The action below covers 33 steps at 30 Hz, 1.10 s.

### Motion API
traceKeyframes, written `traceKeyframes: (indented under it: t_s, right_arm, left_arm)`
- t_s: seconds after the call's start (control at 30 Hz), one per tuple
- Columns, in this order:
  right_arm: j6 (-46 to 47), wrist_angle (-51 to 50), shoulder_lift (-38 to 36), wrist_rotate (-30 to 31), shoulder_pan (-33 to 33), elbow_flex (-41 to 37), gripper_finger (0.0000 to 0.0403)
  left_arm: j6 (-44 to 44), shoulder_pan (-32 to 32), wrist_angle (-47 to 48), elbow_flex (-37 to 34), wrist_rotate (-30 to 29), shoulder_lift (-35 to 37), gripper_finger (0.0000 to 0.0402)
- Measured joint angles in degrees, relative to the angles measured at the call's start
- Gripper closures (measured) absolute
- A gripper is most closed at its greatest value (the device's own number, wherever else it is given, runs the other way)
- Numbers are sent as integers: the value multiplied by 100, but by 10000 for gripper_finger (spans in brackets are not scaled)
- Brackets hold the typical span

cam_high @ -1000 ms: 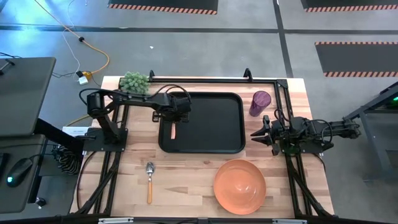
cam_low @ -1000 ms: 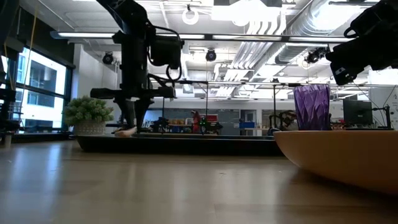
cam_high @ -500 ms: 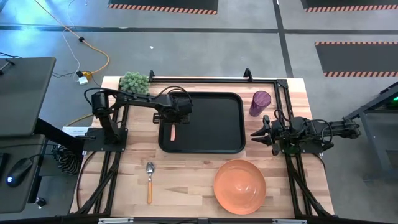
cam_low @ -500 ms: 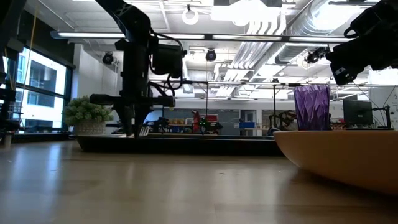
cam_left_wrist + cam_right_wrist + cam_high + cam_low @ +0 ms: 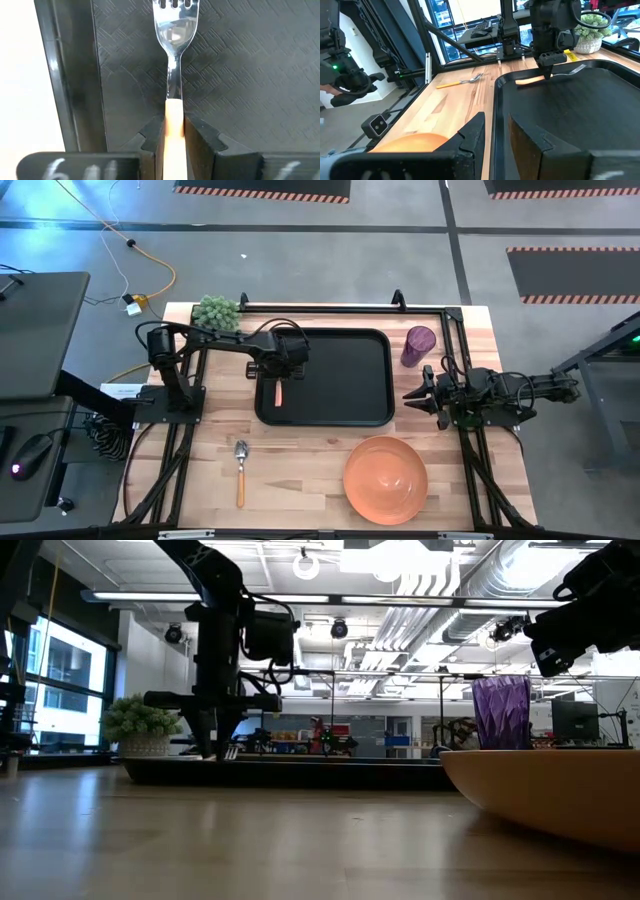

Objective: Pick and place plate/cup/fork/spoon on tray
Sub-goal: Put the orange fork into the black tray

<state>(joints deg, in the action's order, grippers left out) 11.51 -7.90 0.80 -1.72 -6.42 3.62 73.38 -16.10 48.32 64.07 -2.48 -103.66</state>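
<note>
- Fork is lying on the tray, close to its left rim, tines pointing at the tray's far edge, pinkish handle pointing toward the front of the counter.
- Left gripper sits right over it, and in the left wrist view the jaws are clamped on the fork handle, one dark finger on each side.
- Tray is otherwise bare, so lots of open black floor to the right of the fork.
- Right gripper waits just off the tray's right rim, jaws apart, holding nothing.
- One cup, purple, stands on the counter just beside the tray's far right corner, not on it.
- One plate, orange, sits on the wood in front of the tray toward the right, near the front edge.
- One spoon lies on the wood in front of the tray's left corner, bowl toward the tray.
- Small potted plant sits at the far left corner of the counter, just behind the left arm.
- Black frame rails run along the counter's back and down both sides.
</note>
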Motion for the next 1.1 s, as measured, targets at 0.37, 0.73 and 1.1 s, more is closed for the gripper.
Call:
traceKeyframes:
  t_s: [0.37,0.73,1.1]
  right_arm:
    - [0,1,0,0,0,0,324]
    - [0,0,0,-15,0,0,324]
    - [48,0,0,-29,0,0,324]
  left_arm:
    - [-162,-11,9,0,0,0,342]
    - [-251,-11,6,0,44,0,341]
    - [-274,-11,6,0,42,0,341]
